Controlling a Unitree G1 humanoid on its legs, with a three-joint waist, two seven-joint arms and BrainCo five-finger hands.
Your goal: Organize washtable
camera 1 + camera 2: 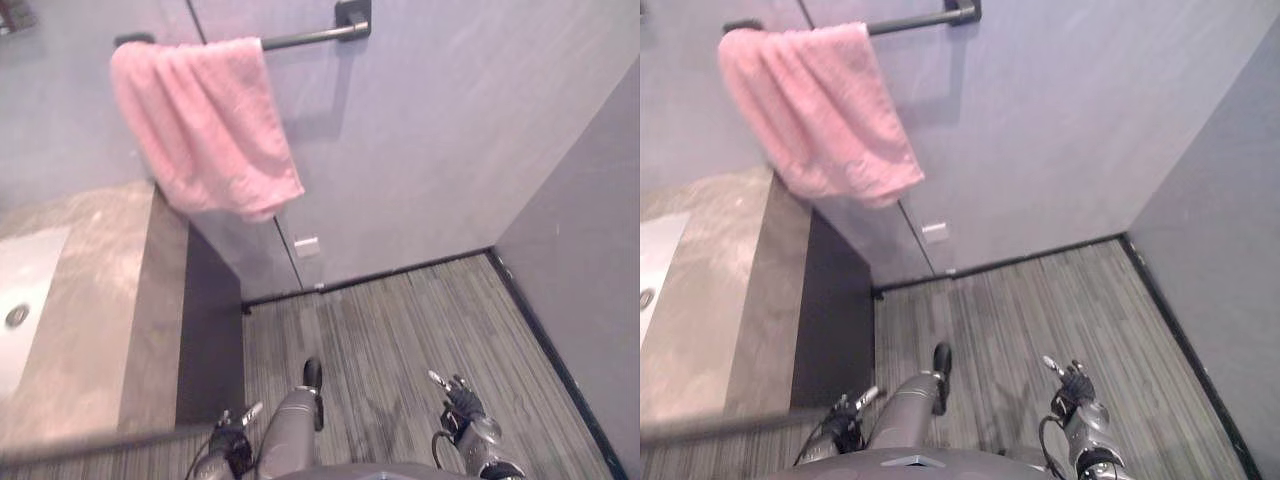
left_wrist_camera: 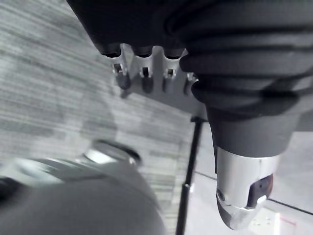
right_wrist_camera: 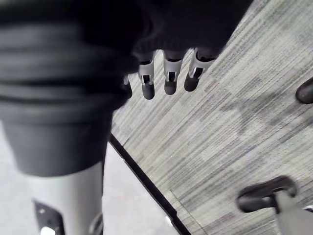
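A pale wall closed off the far side of the scene, and a striped grey floor ran up to its dark skirting. On the robot's left stood the washtable, a mottled stone surface whose long axis ran away from the robot toward the wall, with a dark side panel facing the floor. A pink towel was draped over a dark rail on the wall, bunched toward the rail's left end. Its lower corner hung just above the far right edge of the surface. A white sink was sunk into the surface at the left, with its drain showing.

The surface lay ahead and to the left of both arms. The left robot hand hung just beside the near right corner, plainly the nearer one. The right robot hand was well apart, out over bare floor. Any reach would likely fall to the left arm, going forward and leftward.

In the wrist views the left fingers and right fingers were straight and slack, touching and holding nothing.
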